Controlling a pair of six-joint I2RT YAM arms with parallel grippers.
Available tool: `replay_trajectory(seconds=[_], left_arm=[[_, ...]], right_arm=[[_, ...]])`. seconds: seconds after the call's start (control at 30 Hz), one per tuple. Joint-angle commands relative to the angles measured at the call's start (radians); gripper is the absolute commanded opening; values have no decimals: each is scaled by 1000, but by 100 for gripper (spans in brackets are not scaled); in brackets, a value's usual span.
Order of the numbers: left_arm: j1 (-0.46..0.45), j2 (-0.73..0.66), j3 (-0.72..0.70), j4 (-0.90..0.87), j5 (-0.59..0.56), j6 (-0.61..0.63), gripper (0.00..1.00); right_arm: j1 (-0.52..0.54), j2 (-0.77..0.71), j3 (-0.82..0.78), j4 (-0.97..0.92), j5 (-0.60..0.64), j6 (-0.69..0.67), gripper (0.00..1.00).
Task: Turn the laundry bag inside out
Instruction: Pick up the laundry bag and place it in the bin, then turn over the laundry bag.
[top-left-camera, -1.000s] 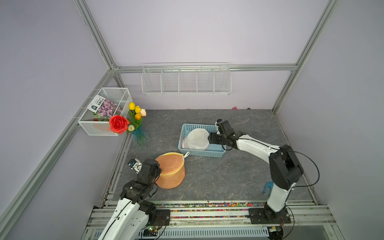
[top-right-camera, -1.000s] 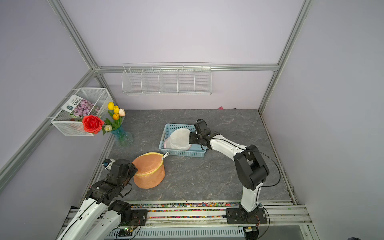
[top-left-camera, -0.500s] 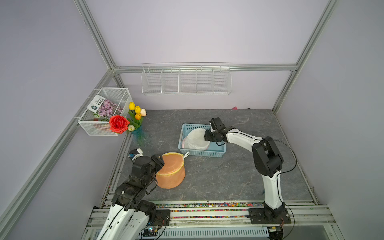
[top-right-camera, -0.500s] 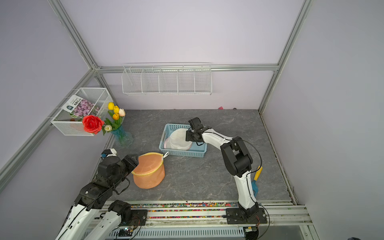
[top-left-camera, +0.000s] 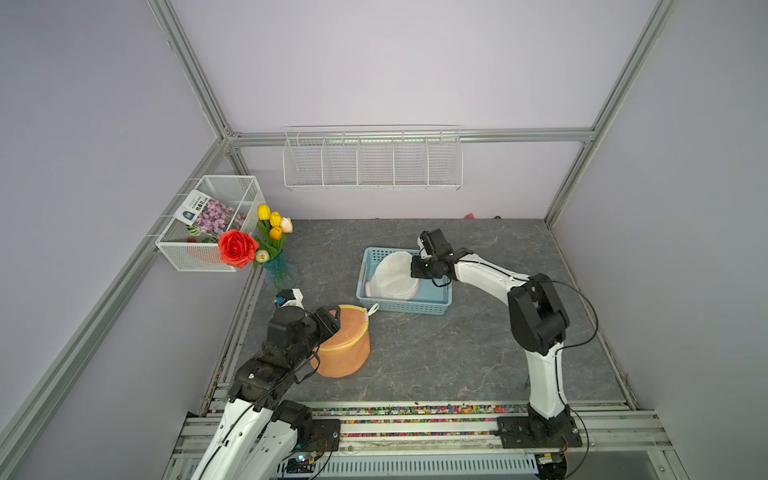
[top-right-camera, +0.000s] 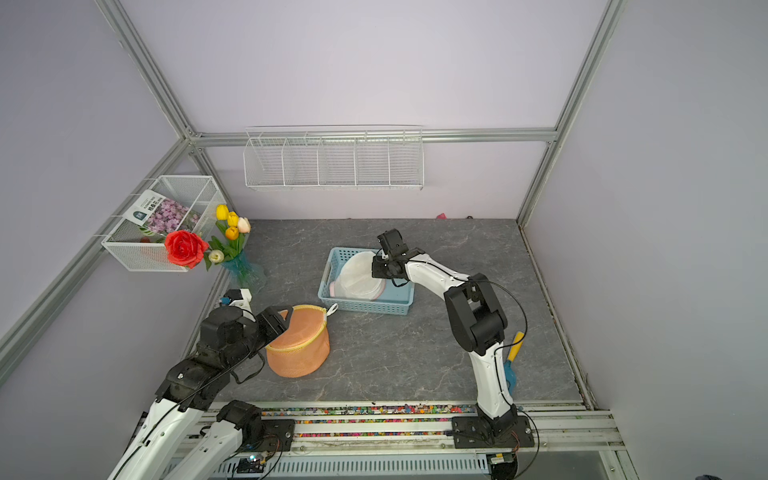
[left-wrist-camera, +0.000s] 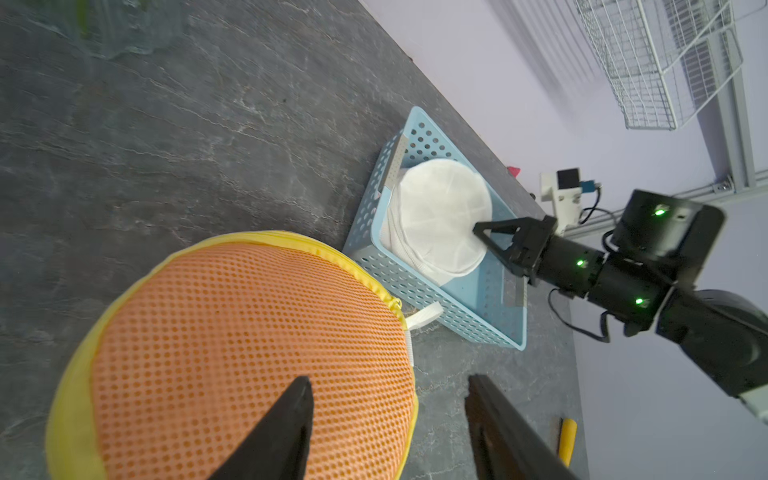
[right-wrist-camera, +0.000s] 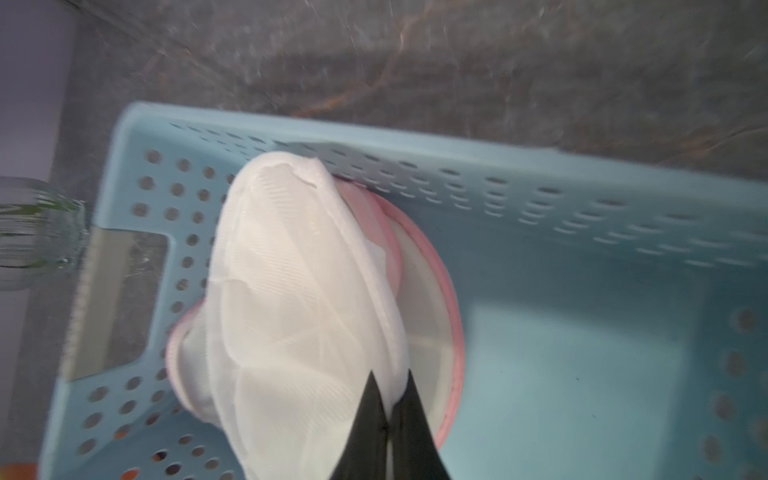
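Note:
A white mesh laundry bag (top-left-camera: 392, 274) (top-right-camera: 357, 274) with a pink rim lies in a light blue perforated basket (top-left-camera: 405, 305) (top-right-camera: 365, 306). My right gripper (top-left-camera: 414, 269) (top-right-camera: 376, 270) reaches into the basket from the right and is shut on the bag's white fabric edge (right-wrist-camera: 291, 291), pinched between the black fingertips of the right gripper (right-wrist-camera: 390, 376). An orange mesh laundry bag (top-left-camera: 345, 349) (left-wrist-camera: 249, 332) with yellow trim stands on the table in front. My left gripper (top-left-camera: 332, 322) (left-wrist-camera: 388, 380) hovers open over its top left edge, holding nothing.
A glass vase of tulips (top-left-camera: 276, 249) stands at the table's left edge, below a wire basket (top-left-camera: 208, 224) with a red rose on the left wall. A wire rack (top-left-camera: 372, 160) hangs on the back wall. A yellow-handled tool (top-right-camera: 515, 340) lies behind the right arm.
My right gripper has moved in over the basket and shut on the white bag's edge. The left gripper has shifted forward over the orange bag's top, still open.

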Motion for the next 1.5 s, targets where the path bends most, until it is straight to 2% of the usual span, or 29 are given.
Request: replay_trajectory(seconds=[0.0, 0.13, 0.2, 0.43, 0.53, 0.63, 0.7, 0.77, 0.9, 1.03, 1.17, 1.27, 1.3, 1.4, 1.47], left_arm=[[-1, 40, 26, 88, 113, 40, 62], [-43, 76, 74, 164, 131, 76, 62], [-101, 97, 121, 171, 84, 109, 62], [-440, 203, 278, 203, -175, 284, 62], [-550, 222, 291, 276, -206, 354, 62], [-615, 248, 290, 334, -209, 398, 62], [-627, 265, 287, 348, -192, 401, 62], [-628, 262, 280, 332, -224, 380, 61], [-628, 182, 241, 336, -280, 340, 63], [-629, 156, 228, 367, -237, 304, 62], [-629, 155, 222, 367, -152, 243, 53], [-631, 124, 209, 367, -103, 201, 37], [-632, 119, 205, 360, -95, 186, 36], [-633, 105, 209, 274, -98, 163, 46], [-634, 87, 237, 124, -190, 147, 51]], right_arm=[[1, -185, 28, -32, 57, -19, 0], [7, -319, 9, -76, 63, 24, 0], [20, -377, 9, -117, 63, 41, 0], [102, -622, -115, -189, 44, 106, 0], [146, -738, -188, -197, 60, 146, 0], [190, -830, -240, -201, 66, 197, 0], [210, -878, -263, -200, 62, 228, 0], [233, -928, -294, -181, 50, 260, 0], [304, -996, -325, -181, 77, 299, 0], [334, -1034, -405, -113, 44, 376, 0], [354, -1080, -492, -28, 47, 447, 0], [355, -1095, -533, -21, 53, 467, 0], [355, -1101, -554, -5, 50, 475, 0], [355, -1134, -641, 95, 43, 517, 0], [355, -1153, -654, 107, 56, 516, 0]])
